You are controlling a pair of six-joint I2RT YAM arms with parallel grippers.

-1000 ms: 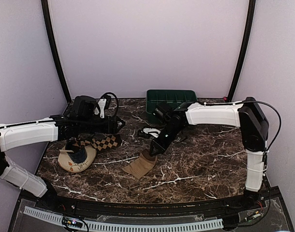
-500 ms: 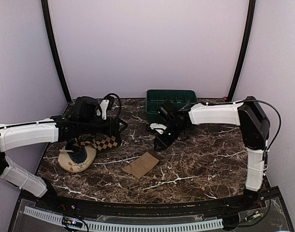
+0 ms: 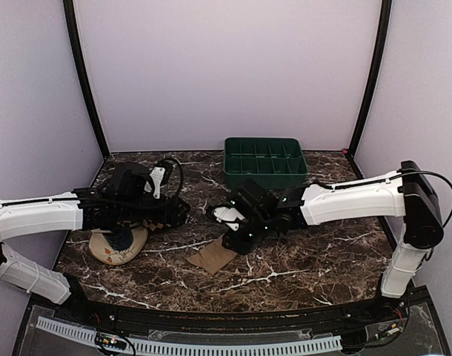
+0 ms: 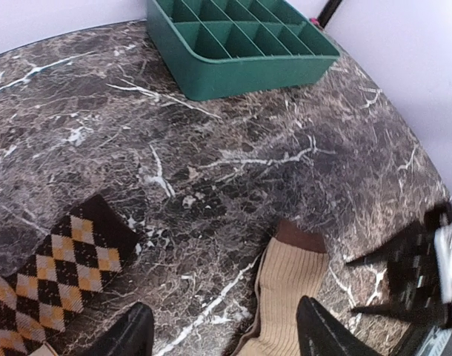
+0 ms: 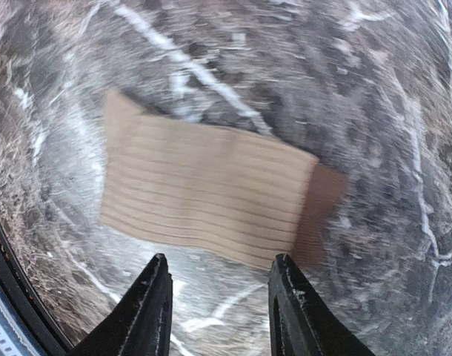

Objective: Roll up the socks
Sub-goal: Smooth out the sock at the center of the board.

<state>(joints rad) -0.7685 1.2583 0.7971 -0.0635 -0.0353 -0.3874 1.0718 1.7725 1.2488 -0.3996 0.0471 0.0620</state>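
The plain tan sock [image 3: 211, 256] lies flat on the marble table, its dark brown cuff toward the right arm. My right gripper [image 3: 236, 241] hovers open over its cuff end. In the right wrist view the tan sock [image 5: 211, 194] lies just beyond the open right gripper [image 5: 220, 304], apart from it. My left gripper [image 3: 180, 213] is open and empty. In the left wrist view a diamond-check sock [image 4: 59, 271] lies at the left and the tan sock [image 4: 289, 285] shows near the right finger of the left gripper [image 4: 224, 337]. In the top view the left arm hides the check sock.
A green compartment tray [image 3: 264, 161] stands at the back centre and also shows in the left wrist view [image 4: 233, 44]. A round cream dish [image 3: 115, 251] with a dark blue cup [image 3: 122, 239] in it sits at the left, under the left arm.
My right gripper let the tan sock's cuff end drop flat, rose, then swung nearer and lower over it. My left arm shifted nearer, covering the check sock in the top view.
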